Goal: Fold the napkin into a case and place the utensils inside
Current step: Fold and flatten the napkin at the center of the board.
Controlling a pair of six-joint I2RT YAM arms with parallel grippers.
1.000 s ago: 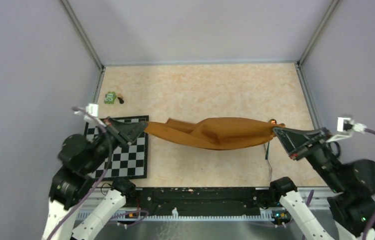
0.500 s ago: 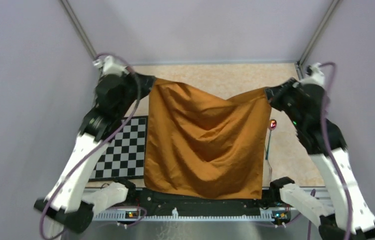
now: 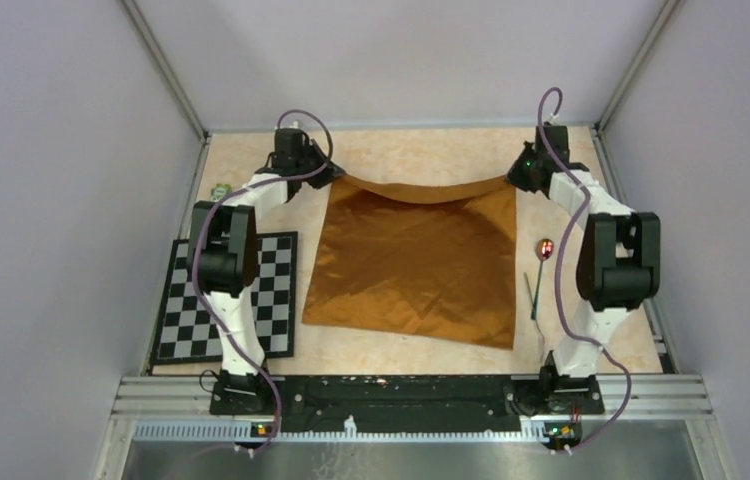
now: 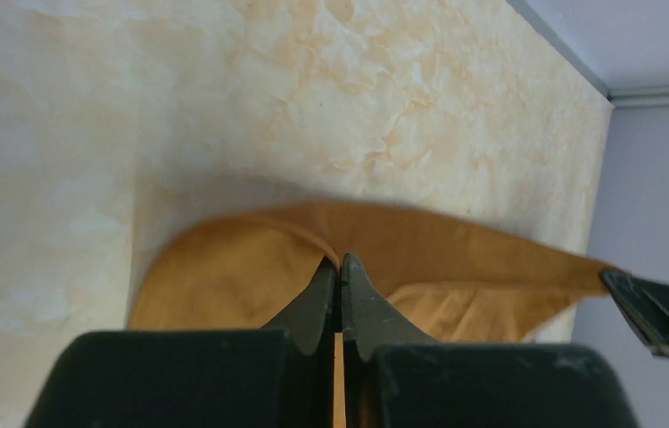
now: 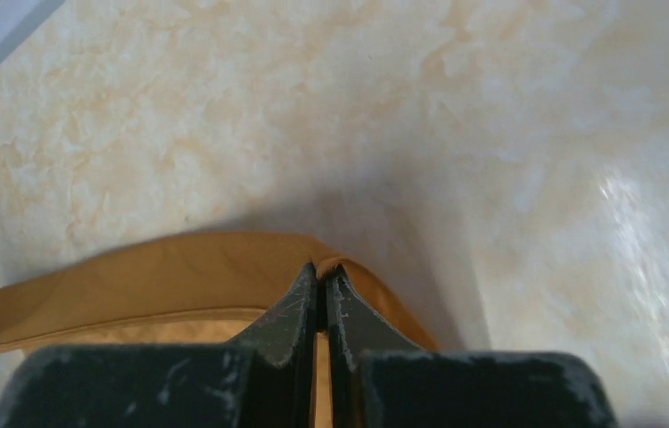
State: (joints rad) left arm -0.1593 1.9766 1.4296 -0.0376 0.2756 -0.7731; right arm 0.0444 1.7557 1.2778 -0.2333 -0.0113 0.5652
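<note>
Early stage, judging by the layout. Beige marbled tabletop [image 3: 431, 150] carrying everything. Rust-orange wrinkly cloth napkin [image 3: 411, 265] spread as one open square mid-table: near edge and body down on the surface, far edge lifted a little and sagging between its two far corners. No fold, no narrow pouch, no diagonal flap, so case not started. Black-and-white checkered mat [image 3: 181, 310] flat just beside the napkin's left edge, nothing on it. Left gripper [image 3: 329, 172] pinched tight on the napkin's far-left corner, right gripper [image 3: 513, 180] pinched tight on the far-right corner. Both wrist views showing cloth clamped between closed fingertips just above the table. Thin metal utensils [image 3: 537, 285], iridescent head and dark slim handles, lying on the table just right of the napkin, outside the cloth. Exact count too small to tell. Small green toy [image 3: 219, 190] near the far-left table edge, well apart from the napkin and no part of the job. Done: napkin laid out, nearly. Left: far corners down and released, every fold into the case, then utensils picked up and slid inside.
</note>
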